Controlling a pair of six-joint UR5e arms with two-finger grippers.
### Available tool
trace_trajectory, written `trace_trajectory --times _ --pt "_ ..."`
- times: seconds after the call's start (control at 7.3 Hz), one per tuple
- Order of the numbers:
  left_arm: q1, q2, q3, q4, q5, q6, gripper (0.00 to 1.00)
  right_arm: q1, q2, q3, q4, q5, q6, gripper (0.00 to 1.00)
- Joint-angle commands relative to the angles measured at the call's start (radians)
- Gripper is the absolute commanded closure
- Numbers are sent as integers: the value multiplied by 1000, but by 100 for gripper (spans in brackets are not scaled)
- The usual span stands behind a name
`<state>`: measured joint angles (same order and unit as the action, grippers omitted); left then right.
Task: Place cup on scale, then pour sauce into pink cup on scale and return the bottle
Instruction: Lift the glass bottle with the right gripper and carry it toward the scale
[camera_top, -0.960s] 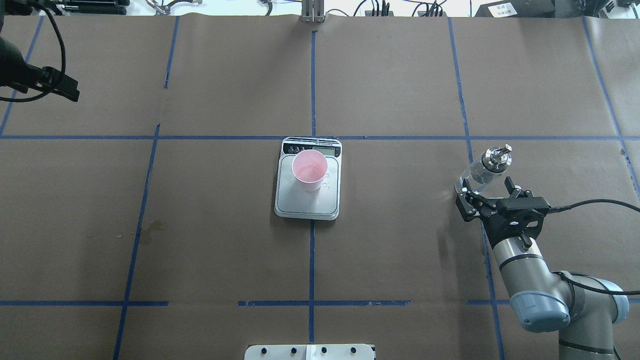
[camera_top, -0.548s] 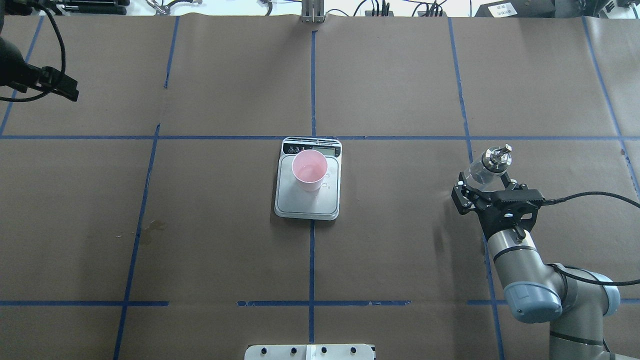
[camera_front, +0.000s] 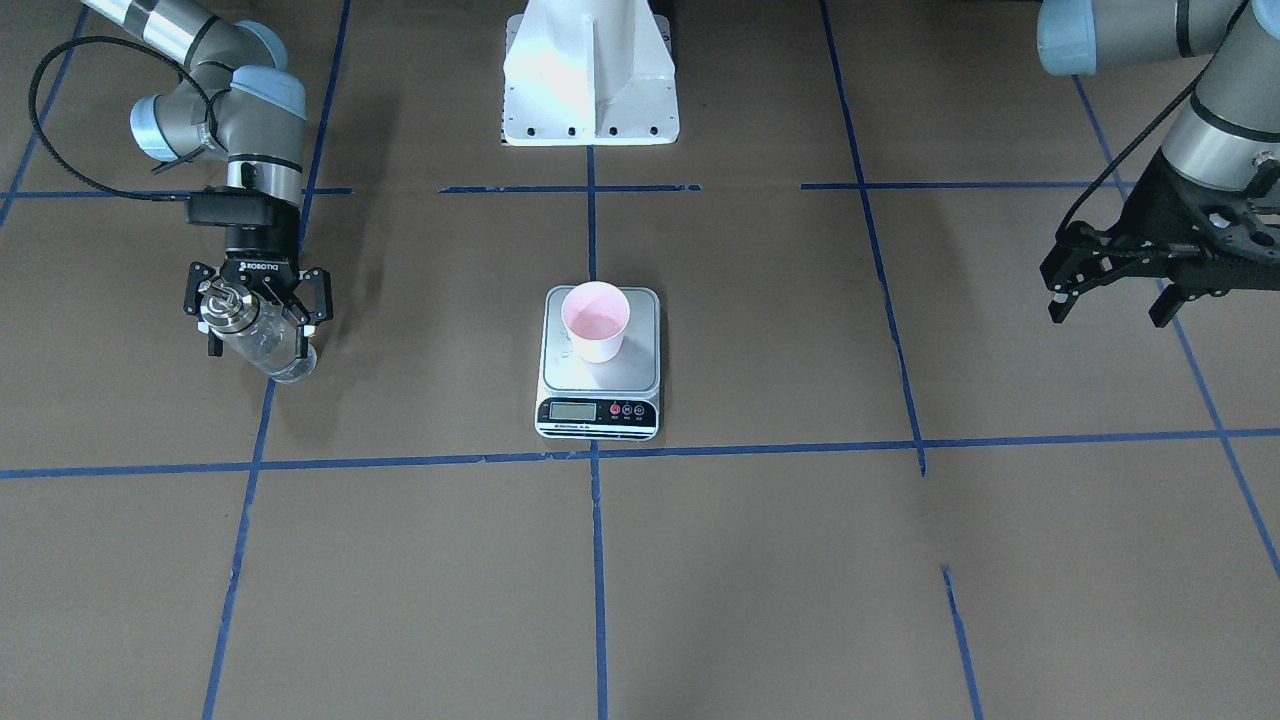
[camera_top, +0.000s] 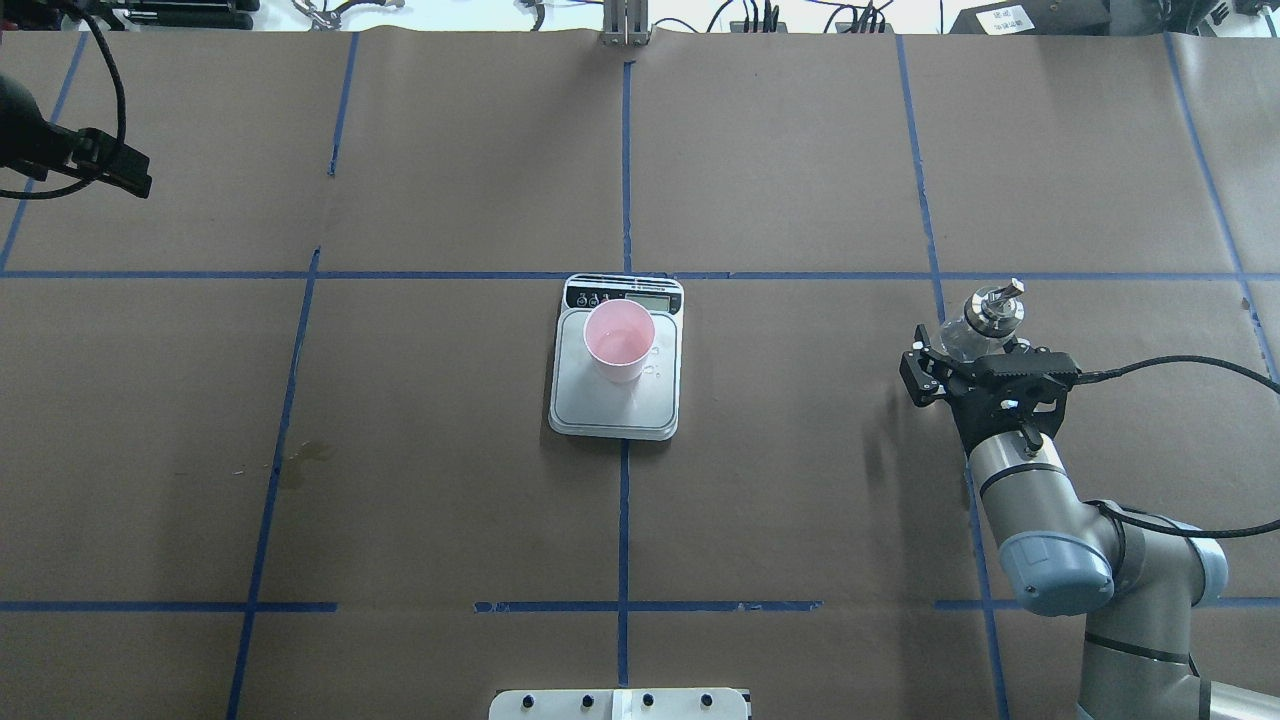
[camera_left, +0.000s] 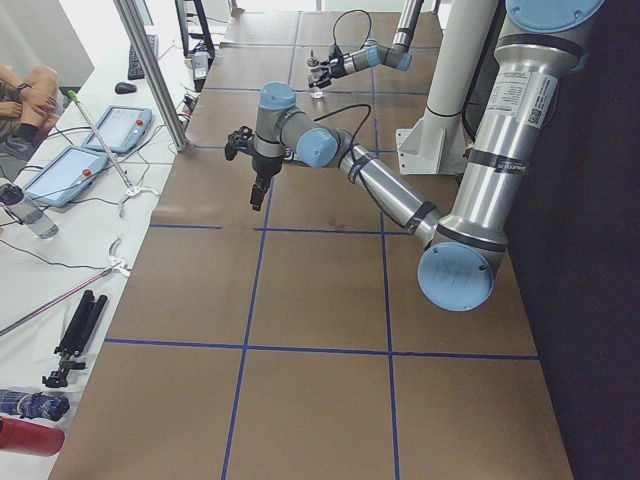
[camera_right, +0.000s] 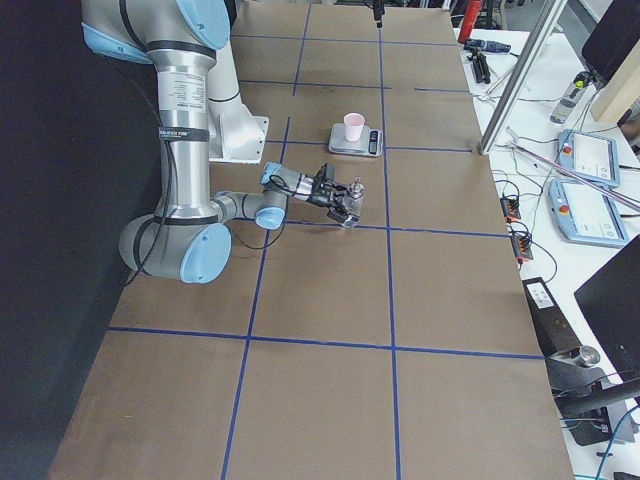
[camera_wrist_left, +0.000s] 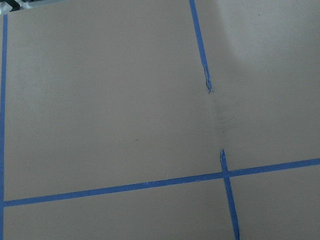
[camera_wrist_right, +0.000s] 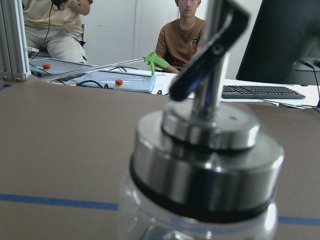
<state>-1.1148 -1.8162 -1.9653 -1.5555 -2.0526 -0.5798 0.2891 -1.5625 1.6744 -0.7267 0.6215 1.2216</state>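
On the robot's right side of the table (camera_top: 450, 480), the right gripper (camera_front: 258, 322) is reaching in roughly level with the surface. It is open around the bottle's clear glass body, with one finger on each side. The bottle is standing upright with its base down at the brown paper cover; whether the base is actually resting on the paper cannot be told. It is sitting just beside a blue tape line (camera_top: 923, 200), well apart from the scale (camera_top: 615, 412).

The right wrist view is looking past the bottle's metal cap (camera_wrist_right: 210, 165) and thin spout (camera_wrist_right: 215, 55), both close and out of focus. Beyond the table edge, two people (camera_wrist_right: 182, 37) are sitting at a bench carrying a keyboard (camera_wrist_right: 262, 91).

At the table's centre, the scale is lying flat with its black display strip (camera_front: 597, 411) facing away from the robot. The cup (camera_front: 596, 322) is standing upright on the silver platform with its pink inside showing.

The left gripper (camera_front: 1108, 312) is hovering above the robot's left side of the table, far from the scale. Its jaws are spread wide and are holding nothing. The left wrist view is showing only brown paper and blue tape.
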Motion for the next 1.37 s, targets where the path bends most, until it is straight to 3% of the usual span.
trace_trajectory --times 0.0,0.14,0.41,0.69,1.23 --pt "-3 0 -1 0 0 0 0 5 24 -1 1 7 -8 74" --pt "-4 0 -3 0 0 0 0 8 25 1 1 10 -10 100" --pt "-11 0 -7 0 0 0 0 105 22 90 1 148 -208 100" --pt "-11 3 -14 0 -1 5 0 180 10 190 -2 292 -238 100" --pt "-34 43 -23 -3 -1 103 0 186 7 278 -87 282 -425 100"
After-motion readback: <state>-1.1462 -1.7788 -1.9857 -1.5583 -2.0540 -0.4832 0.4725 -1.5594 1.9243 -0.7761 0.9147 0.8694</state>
